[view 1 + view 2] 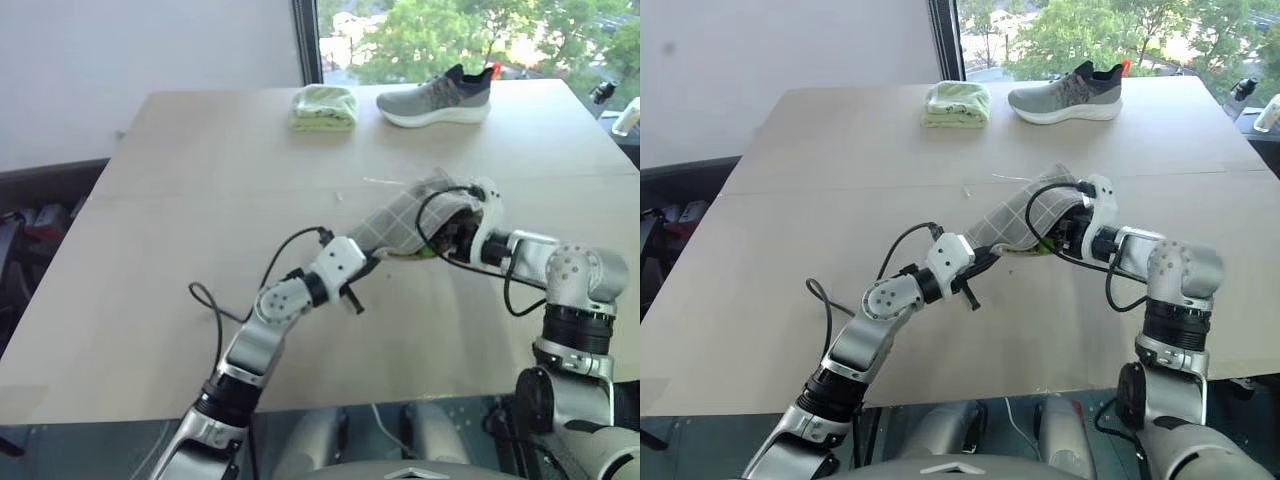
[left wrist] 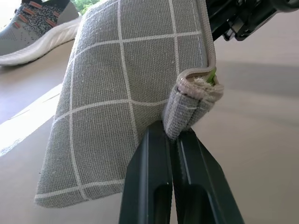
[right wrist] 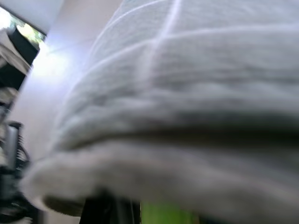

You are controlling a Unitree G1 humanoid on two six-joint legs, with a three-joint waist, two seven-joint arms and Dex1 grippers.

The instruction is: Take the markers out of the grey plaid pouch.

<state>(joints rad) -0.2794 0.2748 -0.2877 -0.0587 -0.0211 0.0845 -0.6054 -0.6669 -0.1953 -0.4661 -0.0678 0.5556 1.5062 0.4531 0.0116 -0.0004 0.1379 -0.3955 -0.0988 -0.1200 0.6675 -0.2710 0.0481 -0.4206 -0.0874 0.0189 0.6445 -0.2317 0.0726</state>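
I see the pouch (image 1: 400,225) up off the worktop (image 1: 180,250), held between my two arms near the middle, a bit to the right. It is grey with thin white lines. It hangs tilted, with its low end toward my left arm and its high end toward my right arm.

My left gripper (image 2: 174,140) is pinched tight on a folded corner of the pouch. The two black fingers (image 2: 149,177) press together with the cloth edge stuck between them. The inside edge of the pouch looks tan there, and a bit of bright green (image 2: 212,77) peeks out by it. I cannot tell what the green thing is.

My right gripper (image 1: 450,232) is at the other end of the pouch, right up against the cloth. The cloth covers its fingers, so I cannot tell how wide they are or if they hold anything.

I cannot see the markers.

Far across the worktop lies a folded green cloth (image 1: 323,107). Just to the right of it sits a grey shoe (image 1: 435,97). Both are well apart from the pouch.
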